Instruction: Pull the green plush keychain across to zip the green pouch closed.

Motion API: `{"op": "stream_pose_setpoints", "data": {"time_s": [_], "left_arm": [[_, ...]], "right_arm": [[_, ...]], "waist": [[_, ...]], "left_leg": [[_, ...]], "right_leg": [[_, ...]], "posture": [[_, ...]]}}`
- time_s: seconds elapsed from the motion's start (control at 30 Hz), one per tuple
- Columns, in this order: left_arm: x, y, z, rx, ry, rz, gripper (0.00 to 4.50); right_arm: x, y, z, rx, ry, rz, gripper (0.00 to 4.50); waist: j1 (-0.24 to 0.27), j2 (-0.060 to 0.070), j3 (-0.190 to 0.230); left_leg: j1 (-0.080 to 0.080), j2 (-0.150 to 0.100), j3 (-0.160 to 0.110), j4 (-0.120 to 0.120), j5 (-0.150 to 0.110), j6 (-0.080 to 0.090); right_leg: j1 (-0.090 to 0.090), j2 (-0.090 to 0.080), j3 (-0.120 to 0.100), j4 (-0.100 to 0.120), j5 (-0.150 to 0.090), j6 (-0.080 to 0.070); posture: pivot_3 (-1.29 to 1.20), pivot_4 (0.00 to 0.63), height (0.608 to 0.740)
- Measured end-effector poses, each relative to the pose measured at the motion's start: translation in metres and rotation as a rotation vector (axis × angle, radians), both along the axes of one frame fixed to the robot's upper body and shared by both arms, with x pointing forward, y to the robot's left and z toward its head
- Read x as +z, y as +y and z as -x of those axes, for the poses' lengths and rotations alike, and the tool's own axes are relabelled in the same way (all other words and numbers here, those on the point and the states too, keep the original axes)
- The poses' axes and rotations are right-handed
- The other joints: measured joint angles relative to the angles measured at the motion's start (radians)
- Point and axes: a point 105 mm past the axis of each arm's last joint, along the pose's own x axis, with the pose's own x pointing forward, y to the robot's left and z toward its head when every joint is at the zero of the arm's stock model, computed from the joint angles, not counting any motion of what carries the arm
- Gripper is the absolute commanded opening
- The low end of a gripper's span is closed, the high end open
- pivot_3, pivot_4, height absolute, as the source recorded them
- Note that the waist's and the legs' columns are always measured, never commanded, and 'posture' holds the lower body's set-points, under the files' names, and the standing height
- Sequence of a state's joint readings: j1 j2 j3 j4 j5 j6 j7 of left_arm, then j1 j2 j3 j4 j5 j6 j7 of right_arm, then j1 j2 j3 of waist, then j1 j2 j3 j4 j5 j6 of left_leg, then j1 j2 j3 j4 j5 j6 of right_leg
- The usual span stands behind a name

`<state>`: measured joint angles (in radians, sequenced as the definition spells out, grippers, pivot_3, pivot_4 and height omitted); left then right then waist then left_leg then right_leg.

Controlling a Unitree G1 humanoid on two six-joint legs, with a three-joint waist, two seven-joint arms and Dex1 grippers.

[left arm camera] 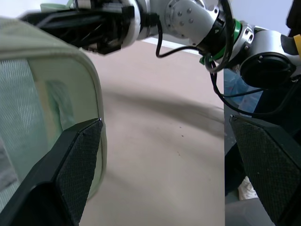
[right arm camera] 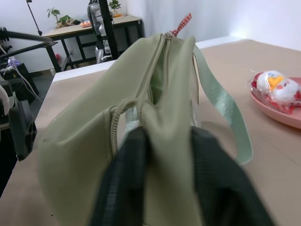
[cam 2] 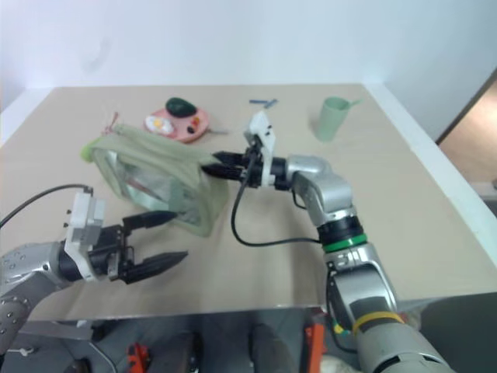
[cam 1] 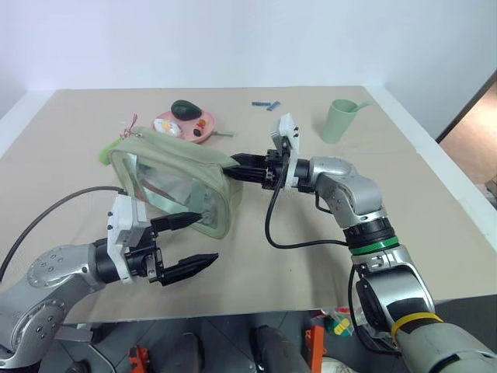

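My right claw (cam 1: 235, 163) pinches the soft green pouch (cam 1: 175, 183) at its near end; left claw (cam 1: 185, 242) gapes beside the limp fabric.

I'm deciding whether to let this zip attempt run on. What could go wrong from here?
1. The right gripper pinches the green pouch at one end of its top, on fabric. Pulling from there may drag the whole pouch.
2. The left gripper is open beside the pouch's near corner, one finger against it and holding nothing, so the pouch isn't braced.
3. The pink plate lies close behind the pouch; a sliding pouch might bump it.
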<state>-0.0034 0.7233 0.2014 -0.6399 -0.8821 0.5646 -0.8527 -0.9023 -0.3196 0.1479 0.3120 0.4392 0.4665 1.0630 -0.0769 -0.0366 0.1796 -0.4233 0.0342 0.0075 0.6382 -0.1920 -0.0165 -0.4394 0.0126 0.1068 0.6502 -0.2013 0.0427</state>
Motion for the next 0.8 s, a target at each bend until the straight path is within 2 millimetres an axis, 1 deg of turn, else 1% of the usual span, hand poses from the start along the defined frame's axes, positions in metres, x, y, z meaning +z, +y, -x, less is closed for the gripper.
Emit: {"op": "stream_pose_setpoints", "data": {"time_s": [0.03,0.2,0.33,0.4,0.47,0.5,0.57,0.63,0.67,0.7,0.73,0.8], "left_arm": [[0.001,0.000,0.000,0.001,-0.003,0.000,4.50],[0.001,-0.002,-0.003,0.013,-0.008,0.008,4.50],[0.003,-0.001,-0.009,0.049,-0.017,0.036,4.50],[0.004,0.000,-0.014,0.072,-0.037,0.037,4.50],[0.005,-0.002,-0.017,0.084,-0.058,0.049,4.50],[0.005,-0.004,-0.017,0.081,-0.062,0.047,4.50],[0.005,-0.006,-0.018,0.080,-0.069,0.047,4.50],[0.006,-0.008,-0.019,0.085,-0.076,0.051,4.50],[0.005,-0.009,-0.019,0.085,-0.075,0.053,4.50],[0.004,-0.010,-0.019,0.081,-0.072,0.055,4.50],[0.002,-0.012,-0.019,0.075,-0.067,0.054,4.50],[0.001,-0.013,-0.019,0.075,-0.067,0.049,4.50]], "right_arm": [[-0.001,0.000,0.000,0.002,0.000,0.003,0.02],[-0.002,0.000,0.001,0.014,-0.013,0.015,0.02],[0.003,-0.005,0.003,0.049,-0.089,0.074,0.02],[0.010,-0.016,0.000,0.060,-0.145,0.122,0.02],[0.021,-0.034,-0.004,0.061,-0.220,0.192,0.02],[0.026,-0.040,-0.006,0.063,-0.248,0.215,0.02],[0.029,-0.049,-0.009,0.072,-0.288,0.251,0.02],[0.027,-0.062,-0.015,0.067,-0.293,0.294,0.02],[0.026,-0.071,-0.019,0.056,-0.284,0.314,0.35],[0.026,-0.077,-0.022,0.046,-0.279,0.325,0.35],[0.026,-0.084,-0.026,0.028,-0.270,0.341,0.92],[0.029,-0.091,-0.030,0.005,-0.265,0.337,1.59]], "waist": [[0.000,0.000,0.000],[0.000,0.000,0.000],[0.001,0.000,0.000],[0.002,0.000,0.000],[0.004,0.000,0.000],[0.003,0.000,0.000],[0.002,0.000,0.000],[0.001,0.000,0.000],[0.001,0.001,0.000],[0.001,0.001,0.000],[0.000,0.001,0.000],[-0.002,0.001,0.000]], "left_leg": [[0.000,0.000,0.000,0.000,0.000,0.000],[0.000,0.000,0.000,0.000,0.000,0.000],[0.000,-0.001,0.000,0.000,0.000,0.000],[0.000,-0.002,0.000,0.000,0.000,0.000],[0.000,-0.002,0.000,0.001,0.000,0.000],[0.000,-0.002,0.000,0.000,0.000,0.000],[0.000,-0.002,0.000,0.000,0.000,0.000],[0.000,-0.002,0.000,-0.001,0.000,0.000],[0.000,-0.002,0.000,0.000,0.000,0.000],[0.000,-0.002,0.000,-0.001,0.000,0.000],[0.000,-0.002,0.000,0.000,0.000,0.000],[0.000,-0.002,0.000,0.000,0.000,0.000]], "right_leg": [[0.000,0.000,0.000,0.000,0.000,0.000],[0.000,0.000,0.000,0.000,0.000,0.000],[0.000,0.000,0.000,0.000,0.000,0.000],[0.000,-0.001,0.000,0.000,0.000,0.000],[0.001,-0.001,0.000,0.000,0.000,0.000],[0.001,-0.001,0.000,-0.001,0.000,0.000],[0.001,-0.001,0.000,0.000,0.000,0.000],[0.000,-0.001,0.000,0.000,0.000,0.000],[0.000,-0.001,0.000,0.000,0.000,0.000],[0.000,-0.001,0.000,0.000,0.000,0.000],[0.000,-0.001,0.001,0.000,0.000,0.000],[0.000,-0.001,0.001,0.000,0.000,0.000]], "posture": [[0.00,0.150,0.740],[0.00,0.150,0.740],[0.00,0.150,0.740],[0.00,0.150,0.740],[0.00,0.150,0.740],[0.00,0.150,0.740],[0.00,0.150,0.740],[0.00,0.150,0.740],[0.00,0.150,0.740],[0.00,0.150,0.740],[0.00,0.150,0.740],[0.00,0.150,0.740]]}}
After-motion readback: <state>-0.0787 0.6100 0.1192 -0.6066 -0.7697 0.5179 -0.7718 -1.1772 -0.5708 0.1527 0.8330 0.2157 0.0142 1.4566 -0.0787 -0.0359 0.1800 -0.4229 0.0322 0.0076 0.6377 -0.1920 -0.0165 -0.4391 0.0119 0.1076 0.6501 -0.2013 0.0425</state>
